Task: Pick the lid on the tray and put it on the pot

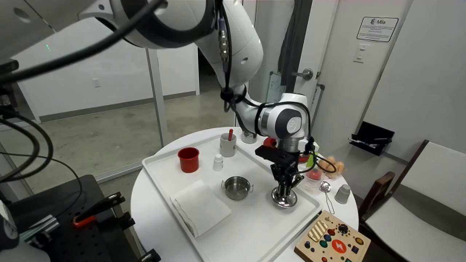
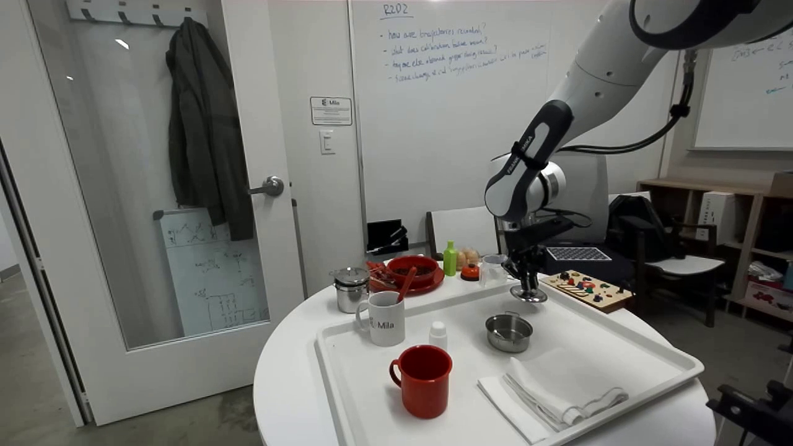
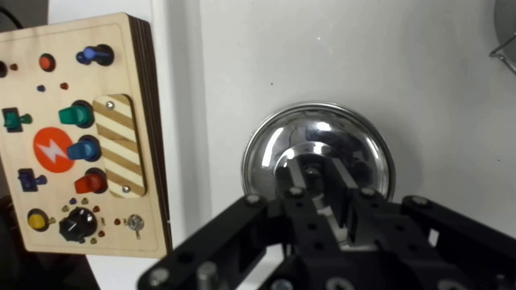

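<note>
Both jaws of the gripper (image 1: pixel 284 190) are standing close together on either side of a small knob (image 3: pixel 313 172), and they are gripping the lid (image 1: pixel 285 201) by it. The lid is hanging above the tray (image 1: pixel 251 233), near the side where a wooden board (image 1: pixel 333 237) is lying. The pot (image 1: pixel 237 188) is standing upright on the tray, near the lid but apart from it, and its hollow is facing up between two wire handles. Just beside the pot a folded white cloth (image 1: pixel 202 209) is lying. Farther along the tray a red cup (image 2: pixel 424 384), a white mug (image 2: pixel 388 322) and a small white bottle (image 2: pixel 438 337) are standing upright, and a red handle (image 2: pixel 407 284) is sticking out of the mug. Around the tray the table (image 1: pixel 153 218) is carrying a steel canister (image 2: pixel 352 293), a red bowl (image 2: pixel 412 271) and a green bottle (image 2: pixel 450 259), and a grey cup (image 1: pixel 342 194) is resting near the board.
</note>
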You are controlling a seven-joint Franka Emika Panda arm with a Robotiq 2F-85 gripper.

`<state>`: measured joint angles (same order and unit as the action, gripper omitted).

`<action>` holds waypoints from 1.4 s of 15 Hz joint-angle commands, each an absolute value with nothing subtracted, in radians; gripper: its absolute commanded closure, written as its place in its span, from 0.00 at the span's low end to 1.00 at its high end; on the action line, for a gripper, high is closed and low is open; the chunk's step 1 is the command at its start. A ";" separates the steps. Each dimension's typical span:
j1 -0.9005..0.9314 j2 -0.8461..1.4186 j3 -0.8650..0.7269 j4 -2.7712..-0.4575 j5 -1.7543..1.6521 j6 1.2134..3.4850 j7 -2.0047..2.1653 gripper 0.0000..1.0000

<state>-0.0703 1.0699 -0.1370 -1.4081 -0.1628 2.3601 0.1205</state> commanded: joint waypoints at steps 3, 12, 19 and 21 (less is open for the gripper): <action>0.005 0.868 -0.173 -1.642 -0.204 2.378 0.117 0.90; 0.081 0.710 -0.157 -1.852 -0.292 2.400 0.115 0.90; 0.139 0.708 -0.150 -1.880 -0.358 2.401 0.128 0.90; 0.152 0.721 -0.150 -1.869 -0.370 2.393 0.133 0.90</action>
<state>0.1317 0.7310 -0.1465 -1.8535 -0.3366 2.3913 0.1202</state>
